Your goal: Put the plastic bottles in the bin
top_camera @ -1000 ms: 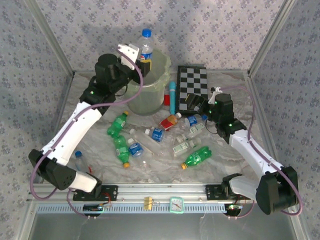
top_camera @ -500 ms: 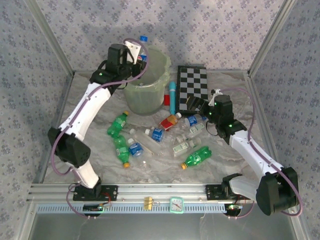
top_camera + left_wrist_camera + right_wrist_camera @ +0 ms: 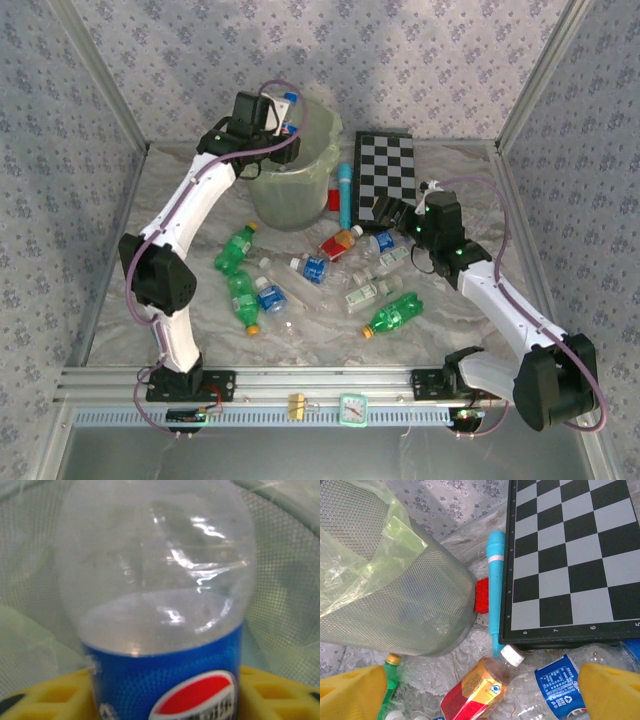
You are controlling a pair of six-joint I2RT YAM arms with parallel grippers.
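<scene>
The bin [image 3: 300,190] stands at the back of the table, its mesh wall [image 3: 290,595] behind everything in the left wrist view. My left gripper [image 3: 280,122] hangs over the bin's rim. A clear blue-labelled plastic bottle [image 3: 160,605] sits between its yellow fingers [image 3: 45,700], and its blue cap [image 3: 290,100] pokes up. Whether the pads still press on it is unclear. My right gripper [image 3: 397,215] is open above a red-labelled bottle [image 3: 475,692] and a blue-labelled one [image 3: 555,685]. Several more bottles lie scattered, green ones [image 3: 237,248] [image 3: 393,313] among them.
A checkerboard [image 3: 385,175] lies right of the bin, with a teal tube [image 3: 344,195] and a small red block [image 3: 333,199] wedged between them. A small bottle [image 3: 157,308] lies apart at the left. Frame posts and patterned walls enclose the table.
The left arm has stretched further out and carried the bottle from high above the bin down over its rim. The right arm has hardly moved.
</scene>
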